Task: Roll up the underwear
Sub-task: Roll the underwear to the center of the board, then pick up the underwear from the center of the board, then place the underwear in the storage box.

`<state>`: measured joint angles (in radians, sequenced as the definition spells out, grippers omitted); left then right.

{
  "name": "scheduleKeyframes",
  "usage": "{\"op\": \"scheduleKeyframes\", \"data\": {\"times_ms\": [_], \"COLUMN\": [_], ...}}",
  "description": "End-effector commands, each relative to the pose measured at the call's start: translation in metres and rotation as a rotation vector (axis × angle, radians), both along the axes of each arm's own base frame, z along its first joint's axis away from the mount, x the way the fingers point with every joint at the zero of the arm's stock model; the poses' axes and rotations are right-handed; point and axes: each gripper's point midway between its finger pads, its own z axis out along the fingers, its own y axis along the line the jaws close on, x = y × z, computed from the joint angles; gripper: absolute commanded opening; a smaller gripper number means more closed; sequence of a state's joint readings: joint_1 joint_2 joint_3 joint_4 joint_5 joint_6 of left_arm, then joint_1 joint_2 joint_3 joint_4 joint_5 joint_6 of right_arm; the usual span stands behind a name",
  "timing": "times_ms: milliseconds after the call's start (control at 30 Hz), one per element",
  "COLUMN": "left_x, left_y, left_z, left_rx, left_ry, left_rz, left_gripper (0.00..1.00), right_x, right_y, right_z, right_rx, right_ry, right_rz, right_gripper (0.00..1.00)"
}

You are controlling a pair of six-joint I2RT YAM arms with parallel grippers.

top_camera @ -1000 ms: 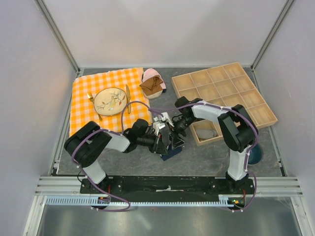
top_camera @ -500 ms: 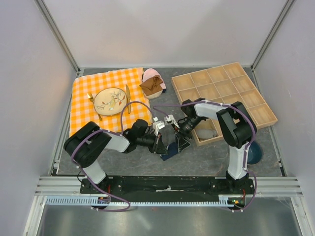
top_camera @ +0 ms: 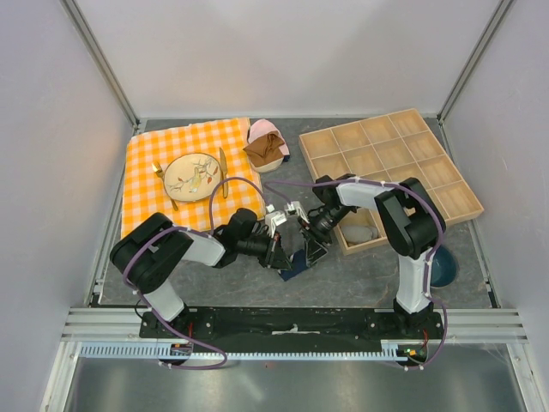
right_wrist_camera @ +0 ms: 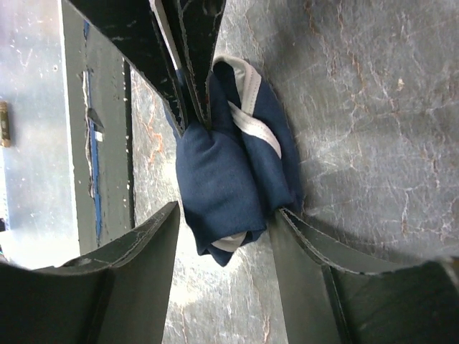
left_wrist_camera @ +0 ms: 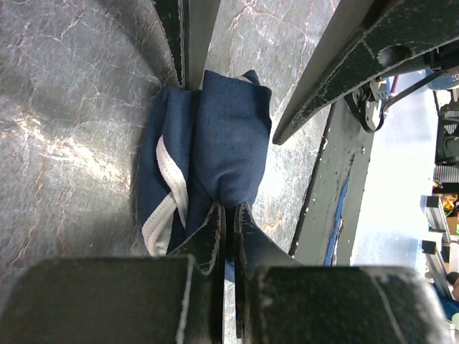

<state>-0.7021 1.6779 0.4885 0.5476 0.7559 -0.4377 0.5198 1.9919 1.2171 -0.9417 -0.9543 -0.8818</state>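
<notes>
A robotics lab cell; plain white walls (top_camera: pixel 300 51) and aluminium posts (top_camera: pixel 100 60) enclose a grey tabletop (top_camera: pixel 360 275); the left arm (top_camera: pixel 184 245) and right arm (top_camera: pixel 407 219) are bolted to a base rail (top_camera: pixel 292 324); staged checked cloth (top_camera: pixel 146 184) and wooden compartment tray (top_camera: pixel 390 163).

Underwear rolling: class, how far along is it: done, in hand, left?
Done: the underwear is bunched into a compact bundle on the table. In hand: the left gripper pinches one end; the right gripper straddles the other end, open. Left: probably tightening the roll and letting go.
</notes>
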Motion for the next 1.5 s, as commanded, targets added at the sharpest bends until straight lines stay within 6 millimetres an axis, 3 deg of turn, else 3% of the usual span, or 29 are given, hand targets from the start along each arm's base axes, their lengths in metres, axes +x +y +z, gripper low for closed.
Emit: {"op": "scheduleKeyframes", "data": {"times_ms": [0, 233, 367, 500, 700, 900, 1033, 1100, 1233, 1333, 1467], "left_x": [-0.015, -0.01, -0.001, 0.013, 0.032, 0.035, 0.031, 0.03, 0.031, 0.032, 0.029], "left_y": [0.041, 0.043, 0.049, 0.055, 0.067, 0.065, 0.068, 0.07, 0.08, 0.091, 0.092], "left_z": [-0.058, -0.055, -0.044, -0.016, 0.043, 0.098, 0.135, 0.143, 0.157, 0.15, 0.14], "left_rx": [0.255, 0.256, 0.251, 0.232, 0.182, 0.095, 0.091, 0.116, 0.196, 0.258, 0.249], "left_ry": [0.099, 0.081, 0.034, -0.055, -0.216, -0.3, -0.357, -0.393, -0.453, -0.493, -0.507], "left_rz": [0.097, 0.13, 0.193, 0.263, 0.378, 0.389, 0.351, 0.318, 0.274, 0.26, 0.249], "left_gripper": [0.02, 0.04, 0.24, 0.41, 0.48, 0.48, 0.48, 0.49, 0.49, 0.49, 0.49], "right_x": [-0.009, -0.011, -0.008, 0.002, 0.005, 0.018, 0.036, 0.048, 0.065, 0.071, 0.073], "right_y": [0.009, 0.012, 0.01, 0.007, -0.002, -0.024, -0.057, -0.074, -0.134, -0.181, -0.225], "right_z": [-0.015, -0.012, -0.002, 0.014, 0.038, 0.061, 0.087, 0.096, 0.115, 0.11, 0.101], "right_rx": [-0.024, -0.004, 0.027, 0.066, 0.09, 0.063, 0.025, 0.004, -0.062, -0.159, -0.234], "right_ry": [0.008, 0.042, 0.053, 0.015, -0.068, -0.133, -0.191, -0.241, -0.253, -0.274, -0.259], "right_rz": [0.0, 0.01, 0.013, 0.002, 0.025, -0.006, -0.08, -0.095, -0.208, -0.303, -0.406], "right_gripper": [0.56, 0.15, 0.01, 0.0, 0.0, 0.0, 0.0, 0.0, 0.0, 0.0, 0.0]}}
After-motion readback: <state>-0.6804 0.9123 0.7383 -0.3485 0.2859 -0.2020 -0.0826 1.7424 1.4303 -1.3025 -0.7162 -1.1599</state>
